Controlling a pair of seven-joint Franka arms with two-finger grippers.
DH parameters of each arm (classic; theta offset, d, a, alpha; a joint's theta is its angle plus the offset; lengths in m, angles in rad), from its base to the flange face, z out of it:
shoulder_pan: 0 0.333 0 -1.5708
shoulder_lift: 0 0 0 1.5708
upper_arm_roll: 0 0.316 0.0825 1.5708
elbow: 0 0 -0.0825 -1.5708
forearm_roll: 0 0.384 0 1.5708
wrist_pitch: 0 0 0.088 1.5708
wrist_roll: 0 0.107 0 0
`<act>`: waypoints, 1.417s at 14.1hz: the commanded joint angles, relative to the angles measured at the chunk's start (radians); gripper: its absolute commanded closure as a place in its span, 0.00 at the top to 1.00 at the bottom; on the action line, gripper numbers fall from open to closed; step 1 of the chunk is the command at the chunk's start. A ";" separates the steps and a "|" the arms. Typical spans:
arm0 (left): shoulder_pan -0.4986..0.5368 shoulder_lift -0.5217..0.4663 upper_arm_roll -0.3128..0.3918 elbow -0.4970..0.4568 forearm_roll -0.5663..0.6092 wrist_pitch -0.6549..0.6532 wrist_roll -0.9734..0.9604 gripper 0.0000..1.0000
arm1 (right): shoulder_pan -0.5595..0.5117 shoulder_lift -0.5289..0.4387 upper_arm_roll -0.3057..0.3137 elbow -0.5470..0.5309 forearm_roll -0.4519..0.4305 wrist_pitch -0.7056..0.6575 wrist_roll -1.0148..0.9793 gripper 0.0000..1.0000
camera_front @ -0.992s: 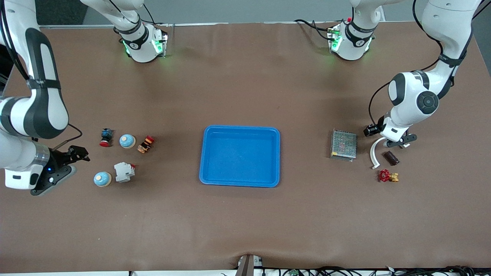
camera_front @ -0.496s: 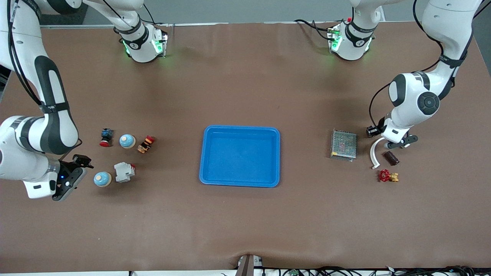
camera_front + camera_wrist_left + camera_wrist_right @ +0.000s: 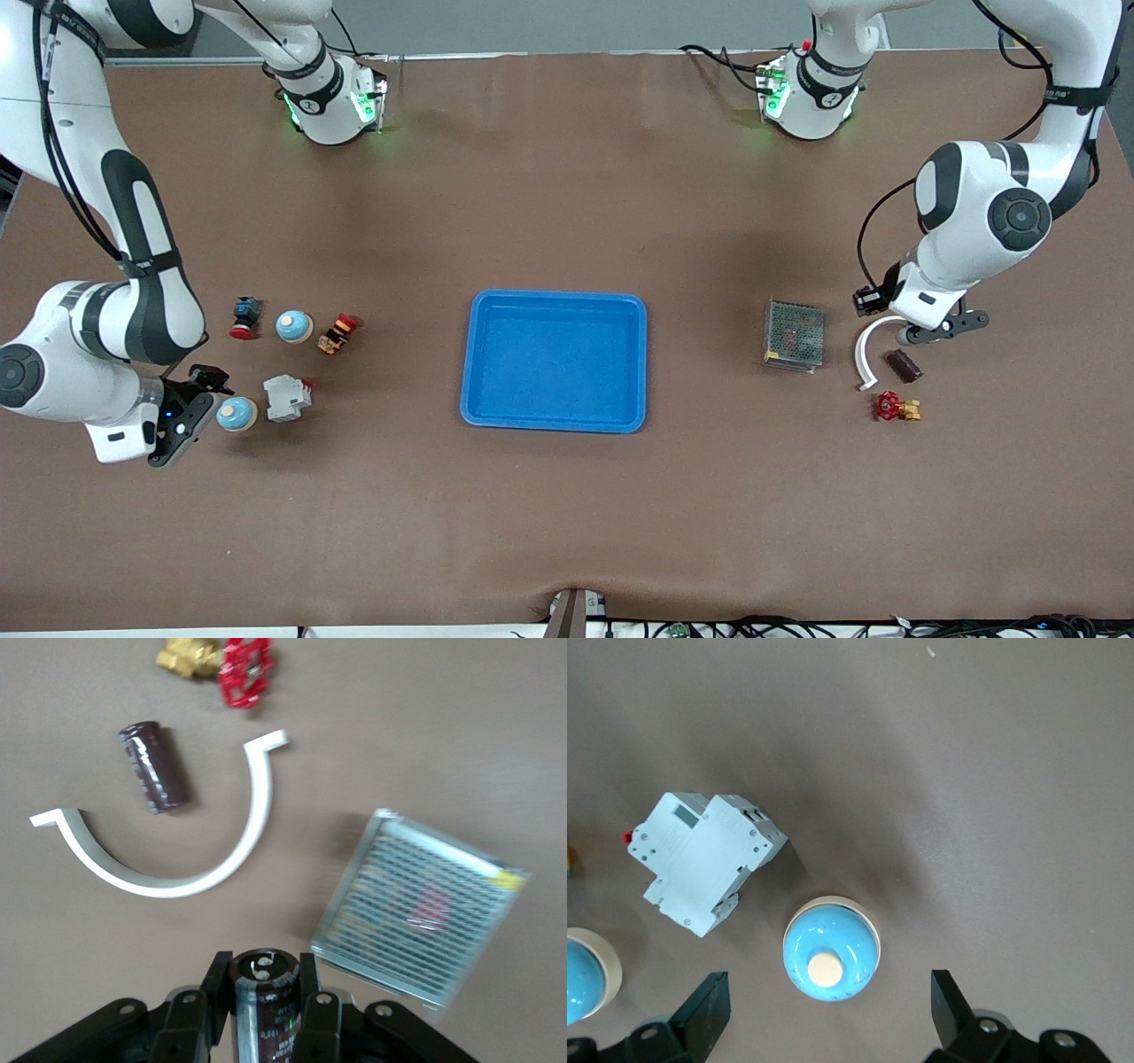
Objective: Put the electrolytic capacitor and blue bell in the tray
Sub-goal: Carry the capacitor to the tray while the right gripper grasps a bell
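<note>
Table surface (image 3: 567, 514): matte brown. Tray (image 3: 554, 419): bright blue, uniform. Two bells (image 3: 236, 413) (image 3: 293, 326): light blue domes, cream base and cream button on top. Circuit breaker (image 3: 287, 397): white-grey, small red tab. Capacitor held in left gripper (image 3: 264, 1010): black sleeve, black top with two silvery terminals, pale print. Second capacitor (image 3: 153, 765): dark maroon-brown, fine white print. Curved bracket (image 3: 177, 877): off-white. Valve (image 3: 229, 665): red handwheel, brass-yellow body. Mesh box (image 3: 421, 908): silver-grey grid, red showing through, yellow corner label.
</note>
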 commanded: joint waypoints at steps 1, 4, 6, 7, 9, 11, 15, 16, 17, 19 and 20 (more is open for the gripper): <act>-0.003 0.048 -0.105 0.125 -0.010 -0.073 -0.174 0.00 | -0.004 0.018 0.008 -0.002 -0.005 0.030 -0.013 1.00; -0.041 0.142 -0.202 0.228 -0.006 -0.073 -0.401 0.00 | -0.013 0.056 0.008 -0.002 0.002 0.079 -0.039 1.00; -0.115 0.212 -0.202 0.299 -0.004 -0.073 -0.531 0.00 | -0.016 0.073 0.008 -0.005 0.005 0.091 -0.048 1.00; -0.152 0.246 -0.202 0.332 -0.003 -0.073 -0.588 0.00 | -0.018 0.078 0.010 -0.008 0.005 0.093 -0.048 1.00; -0.231 0.314 -0.202 0.403 0.002 -0.073 -0.720 0.00 | -0.018 0.078 0.008 -0.028 0.005 0.100 -0.050 1.00; -0.297 0.381 -0.197 0.463 0.004 -0.067 -0.835 0.00 | -0.024 0.078 0.010 -0.062 0.005 0.149 -0.050 1.00; -0.399 0.508 -0.194 0.579 0.054 -0.062 -1.041 0.00 | -0.034 0.078 0.010 -0.094 0.005 0.190 -0.050 1.00; -0.420 0.545 -0.194 0.613 0.080 -0.062 -1.102 0.00 | -0.034 0.078 0.010 -0.094 0.005 0.190 -0.050 1.00; -0.442 0.585 -0.194 0.648 0.108 -0.062 -1.166 0.00 | -0.031 0.078 0.010 -0.094 0.005 0.191 -0.048 1.00; -0.494 0.645 -0.179 0.698 0.155 -0.053 -1.256 0.00 | -0.027 0.078 0.010 -0.090 0.005 0.191 -0.047 1.00; -0.523 0.665 -0.156 0.705 0.163 -0.044 -1.285 0.00 | -0.025 0.078 0.010 -0.088 0.005 0.191 -0.042 0.96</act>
